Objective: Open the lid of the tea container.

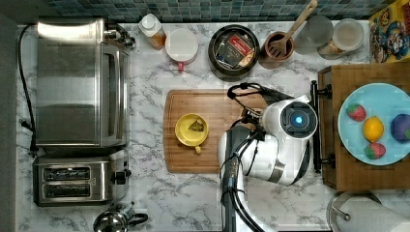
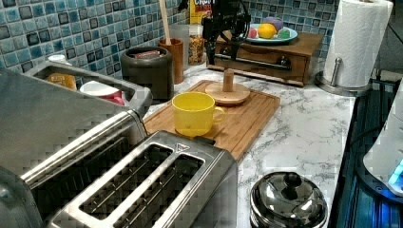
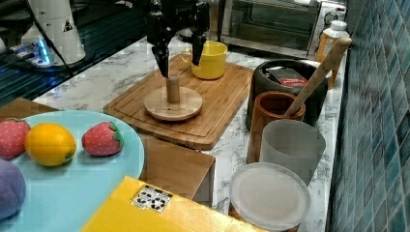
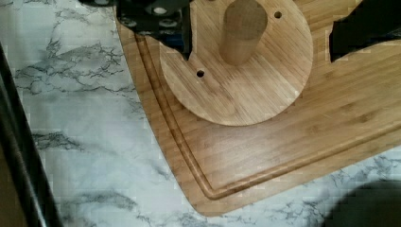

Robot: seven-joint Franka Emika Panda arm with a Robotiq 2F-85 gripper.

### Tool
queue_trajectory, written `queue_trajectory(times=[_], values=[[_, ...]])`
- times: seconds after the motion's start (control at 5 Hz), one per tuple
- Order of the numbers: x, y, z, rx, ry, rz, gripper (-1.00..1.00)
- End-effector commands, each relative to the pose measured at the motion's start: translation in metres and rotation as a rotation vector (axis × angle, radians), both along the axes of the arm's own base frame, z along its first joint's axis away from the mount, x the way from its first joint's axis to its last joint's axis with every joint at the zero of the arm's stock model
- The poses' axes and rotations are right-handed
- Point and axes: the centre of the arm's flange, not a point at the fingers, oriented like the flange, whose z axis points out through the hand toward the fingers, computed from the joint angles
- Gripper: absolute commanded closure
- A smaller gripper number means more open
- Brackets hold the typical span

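The lid (image 3: 173,104), a round light-wood disc with an upright knob, lies flat on the wooden cutting board (image 3: 217,116), also seen as the lid (image 2: 228,92) and close up as the lid (image 4: 236,75). My gripper (image 3: 180,65) hangs well above it, open, over the knob and not touching it; nothing is held. From the wrist the knob shows between the fingers. The tea container (image 1: 212,53), a round black tin, stands uncovered at the back by the tiled wall with tea packets showing inside, also seen as the tea container (image 3: 270,79).
A yellow cup (image 1: 192,129) sits on the board at the top view's left of my arm (image 1: 290,121). A wooden-spoon pot (image 1: 279,48) and a white mug (image 1: 181,46) flank the tin. Toaster oven (image 1: 77,82), toaster (image 1: 72,181), fruit plate (image 1: 382,96) and paper towel roll (image 2: 356,42) ring the counter.
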Motion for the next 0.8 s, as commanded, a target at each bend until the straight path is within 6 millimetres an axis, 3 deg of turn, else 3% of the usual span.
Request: queue_trajectory(times=[0.2, 0.8], values=[[0.009, 0.026, -0.026, -0.077, 0.023, 0.024, -1.00], [-0.001, 0.014, -0.046, -0.105, 0.054, -0.027, -1.00]])
